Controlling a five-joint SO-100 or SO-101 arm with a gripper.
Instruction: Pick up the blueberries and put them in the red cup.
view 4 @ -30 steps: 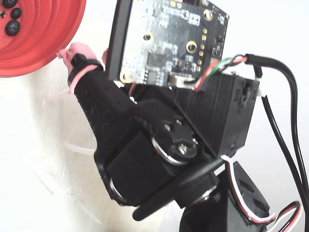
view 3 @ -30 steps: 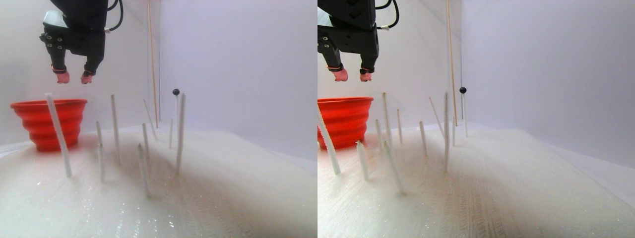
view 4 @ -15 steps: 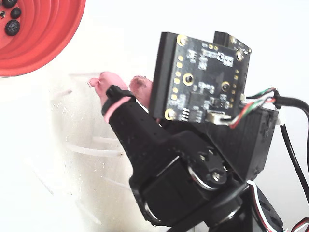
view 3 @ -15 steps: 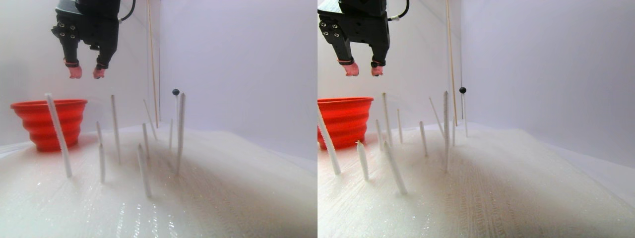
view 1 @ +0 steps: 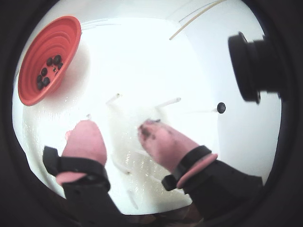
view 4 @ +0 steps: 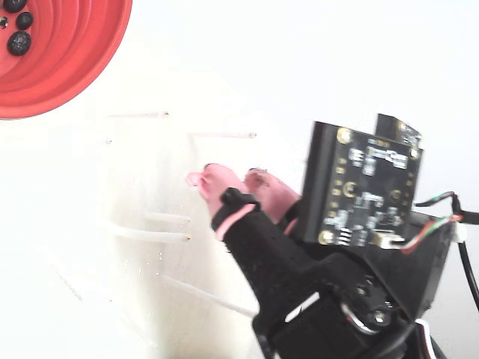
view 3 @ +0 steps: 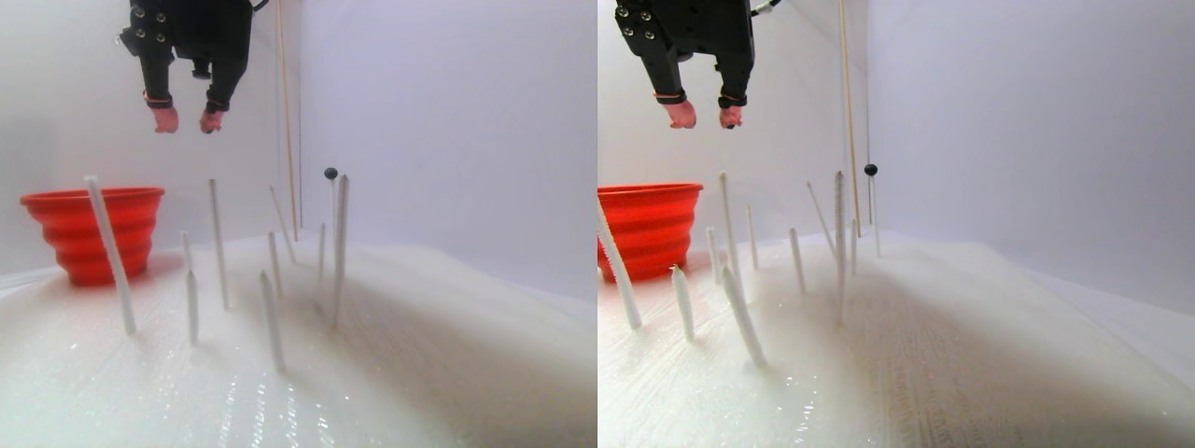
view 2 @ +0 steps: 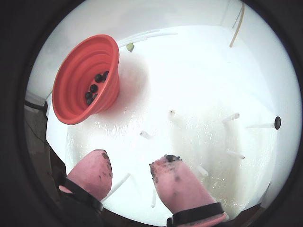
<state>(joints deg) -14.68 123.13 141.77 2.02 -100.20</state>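
Note:
The red cup (view 1: 61, 38) (view 2: 75, 71) (view 3: 89, 233) (view 4: 67, 52) stands at the left of the white base. Several dark blueberries (view 1: 47, 71) (view 2: 94, 87) (view 4: 19, 41) lie inside it. One more blueberry (view 1: 221, 107) (view 2: 277, 122) (view 3: 330, 174) sits on top of a thin white stalk, far to the right of the cup. My gripper (view 1: 117, 126) (view 2: 134, 158) (view 3: 188, 121) (view 4: 228, 176) hangs high above the stalks, between the cup and that berry. It is open, and nothing is between its pink fingertips (view 2: 165, 163).
Several thin white stalks (view 3: 217, 243) stand upright from the white base (view 3: 420, 373), at different heights and tilts. A thin wooden rod (view 3: 287, 121) rises at the back. A black camera lens (view 1: 253, 66) shows at the right of a wrist view. White walls close in the scene.
The gripper has moved from above the cup's rim toward the right in the stereo pair view and risen a little. It stays open and empty.

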